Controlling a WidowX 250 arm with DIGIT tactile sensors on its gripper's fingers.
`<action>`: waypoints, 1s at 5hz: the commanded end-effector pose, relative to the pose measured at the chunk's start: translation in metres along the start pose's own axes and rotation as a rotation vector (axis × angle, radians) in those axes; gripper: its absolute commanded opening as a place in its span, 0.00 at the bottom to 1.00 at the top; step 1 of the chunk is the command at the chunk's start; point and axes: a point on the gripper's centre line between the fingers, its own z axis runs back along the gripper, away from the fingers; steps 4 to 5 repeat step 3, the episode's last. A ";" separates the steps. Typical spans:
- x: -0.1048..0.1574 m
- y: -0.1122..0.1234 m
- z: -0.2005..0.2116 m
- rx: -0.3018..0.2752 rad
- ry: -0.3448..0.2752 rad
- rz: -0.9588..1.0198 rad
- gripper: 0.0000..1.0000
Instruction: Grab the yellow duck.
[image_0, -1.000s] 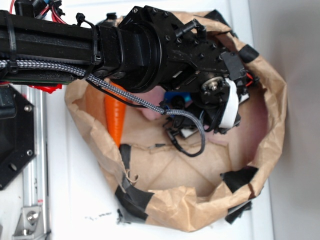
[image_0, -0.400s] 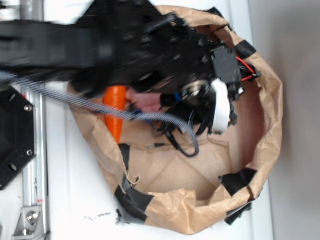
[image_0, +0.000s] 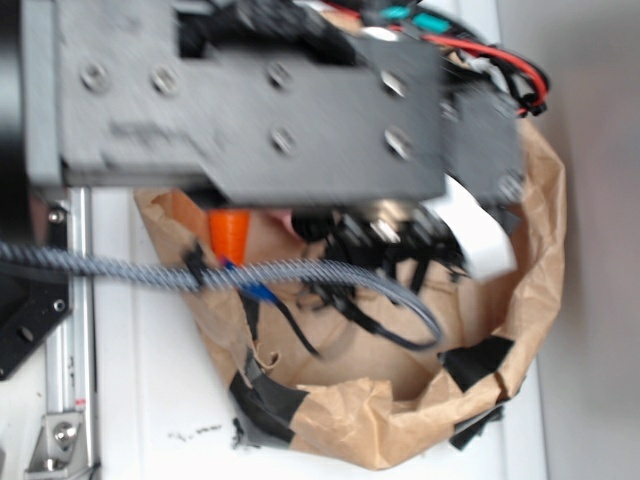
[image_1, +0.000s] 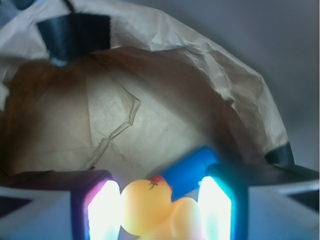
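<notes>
Wrist view: the claw (image_1: 160, 207) has its two glowing pads (image_1: 104, 210) pressed against either side of a small rounded yellow toy duck (image_1: 152, 210) with a tiny red-orange beak, gripping it inside a crumpled brown paper bag (image_1: 165, 85) patched with black tape. A blue cylindrical object (image_1: 190, 170) lies just behind the duck, touching it. In the exterior view, the blurred black robot arm (image_0: 250, 110) covers the bag's upper part, and an orange carrot (image_0: 228, 235) shows beside the claw.
</notes>
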 end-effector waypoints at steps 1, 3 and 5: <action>-0.007 -0.004 0.016 -0.007 0.037 0.175 0.00; -0.019 -0.007 0.004 -0.050 0.031 0.206 0.00; -0.019 -0.007 0.004 -0.050 0.031 0.206 0.00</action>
